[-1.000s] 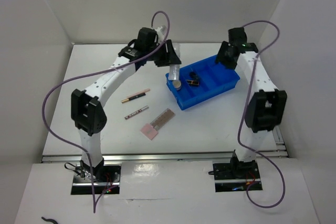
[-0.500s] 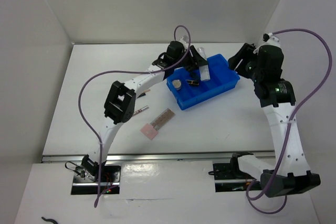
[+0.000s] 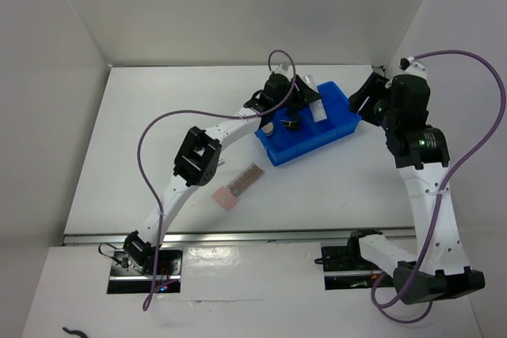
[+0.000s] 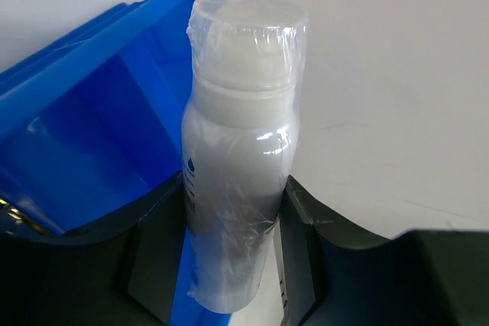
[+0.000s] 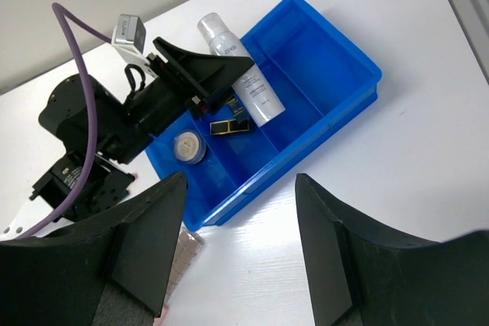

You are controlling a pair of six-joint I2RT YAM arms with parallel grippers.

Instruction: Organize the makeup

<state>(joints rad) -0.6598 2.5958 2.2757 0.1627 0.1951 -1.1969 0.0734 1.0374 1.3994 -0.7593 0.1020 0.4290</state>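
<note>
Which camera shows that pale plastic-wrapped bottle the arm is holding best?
The left wrist view: the pale plastic-wrapped bottle fills the frame, cap and wrap clear. The right wrist view shows it small, over the tray; the top view, smaller still.

A robotics lab test cell. A plain white bench (image 3: pixel 135 124) is boxed in by bare white walls (image 3: pixel 238 13). Two white robot arms, the left arm (image 3: pixel 198 156) and the right arm (image 3: pixel 432 195), are bolted beside a metal rail (image 3: pixel 253 234) at its near edge. They trail purple cables (image 3: pixel 142 146).
</note>
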